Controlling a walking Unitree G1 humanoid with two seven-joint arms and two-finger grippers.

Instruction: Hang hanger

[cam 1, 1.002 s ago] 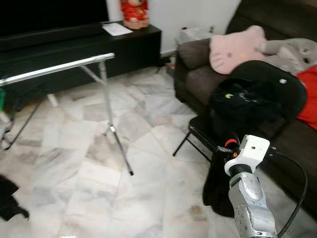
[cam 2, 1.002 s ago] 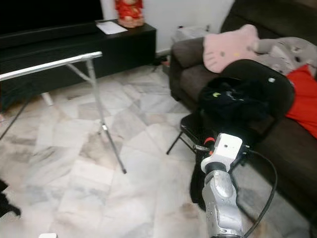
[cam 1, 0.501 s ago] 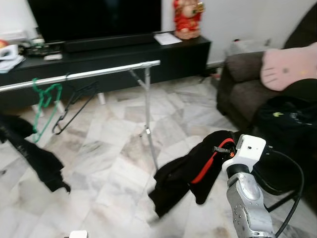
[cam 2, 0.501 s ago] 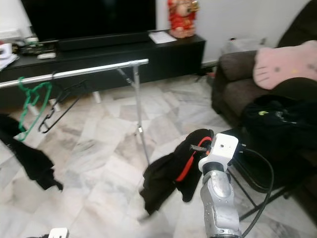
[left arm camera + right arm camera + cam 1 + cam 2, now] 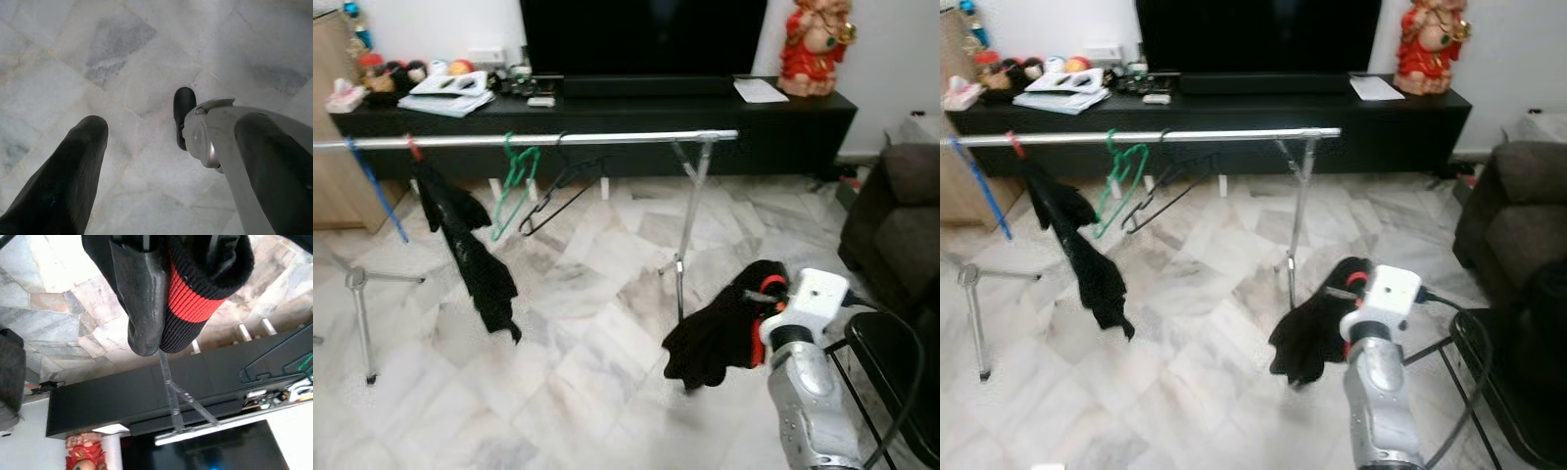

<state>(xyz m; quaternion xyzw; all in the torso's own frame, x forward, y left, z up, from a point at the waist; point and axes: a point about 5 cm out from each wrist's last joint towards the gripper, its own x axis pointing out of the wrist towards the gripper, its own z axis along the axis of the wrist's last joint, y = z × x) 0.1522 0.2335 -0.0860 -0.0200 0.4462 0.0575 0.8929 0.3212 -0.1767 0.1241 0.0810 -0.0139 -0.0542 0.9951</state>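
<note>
Left eye view takes in the pale marble-tiled floor point(image 5: 558, 392), the long black TV cabinet point(image 5: 607, 108) along the wall, and in front of it the silver metal clothes rail point(image 5: 529, 140) on its tripod legs. On that rail already hang a black garment point(image 5: 470, 255), an empty green plastic hanger point(image 5: 512, 186) and an empty black wire hanger point(image 5: 558, 191) (plenty of bare bar remains toward the near upright). The right gripper point(image 5: 161, 293) is clamped on a black knitted garment with a red stripe point(image 5: 724, 328), apparently carried on a hanger point(image 5: 766, 290), held low and well short of the rail. So the pick-up looks done; lifting and hooking it over the bar are left. The left gripper point(image 5: 142, 129) hangs idle above the tiles, fingers spread, holding nothing.
</note>
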